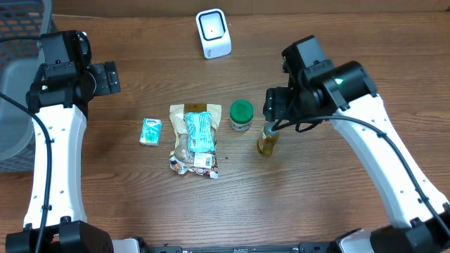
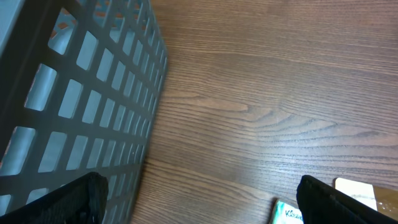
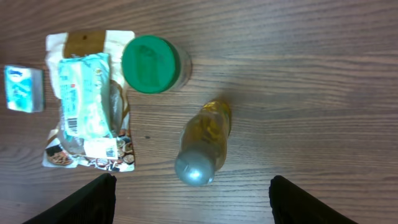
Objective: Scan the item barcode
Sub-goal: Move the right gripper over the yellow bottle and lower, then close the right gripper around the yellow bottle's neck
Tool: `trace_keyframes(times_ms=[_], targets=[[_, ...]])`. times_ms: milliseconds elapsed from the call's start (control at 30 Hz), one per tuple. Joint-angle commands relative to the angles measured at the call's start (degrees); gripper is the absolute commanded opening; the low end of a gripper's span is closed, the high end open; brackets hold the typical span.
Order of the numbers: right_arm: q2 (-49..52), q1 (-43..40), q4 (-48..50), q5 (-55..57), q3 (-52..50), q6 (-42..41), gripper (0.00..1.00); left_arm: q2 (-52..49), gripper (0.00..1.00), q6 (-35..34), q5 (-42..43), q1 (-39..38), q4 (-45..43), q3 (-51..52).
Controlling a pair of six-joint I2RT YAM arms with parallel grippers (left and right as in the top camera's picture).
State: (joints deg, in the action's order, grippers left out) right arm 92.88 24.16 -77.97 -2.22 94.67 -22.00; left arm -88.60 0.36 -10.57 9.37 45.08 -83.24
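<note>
My right gripper (image 3: pixel 191 186) hovers spread over the upright bottle (image 1: pixel 268 139), mid-table, just right of the green-lidded jar (image 1: pixel 241 114). If I close off-centre, that narrow bottle could tip or knock the jar. The left gripper (image 2: pixel 199 199) hangs spread beside the basket (image 2: pixel 93 93).

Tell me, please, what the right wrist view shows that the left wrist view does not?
Only the right wrist view shows the bottle, the green-lidded jar and the teal packet on the pouch. Only the left wrist view shows the basket. Both show the table, the tissue pack and the pouch, though the left sees just edges of the last two.
</note>
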Motion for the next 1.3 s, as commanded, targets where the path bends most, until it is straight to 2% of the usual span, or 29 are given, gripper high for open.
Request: trace_keyframes(times_ms=[0,567,867,1267], targets=[[1.7,0.3,0.3,1.1,-0.5,-1.0,0.76,0.8,1.0,-0.6,0.1,-0.4,0.1,-0.9],[9.3,1.7,-2.8,0.9,-1.0,-1.0,0.77,0.8,1.0,-0.6,0.1,-0.4,0.1,-0.9],[9.3,1.7,0.5,0.0,-6.0,-0.9,0.79,0.8,1.0,-0.6,0.1,-0.4,0.1,-0.9],[9.3,1.7,4.0,0.0,-8.1,-0.7,0.75,0.8,1.0,-0.6,0.1,-0.4,0.1,-0.9]])
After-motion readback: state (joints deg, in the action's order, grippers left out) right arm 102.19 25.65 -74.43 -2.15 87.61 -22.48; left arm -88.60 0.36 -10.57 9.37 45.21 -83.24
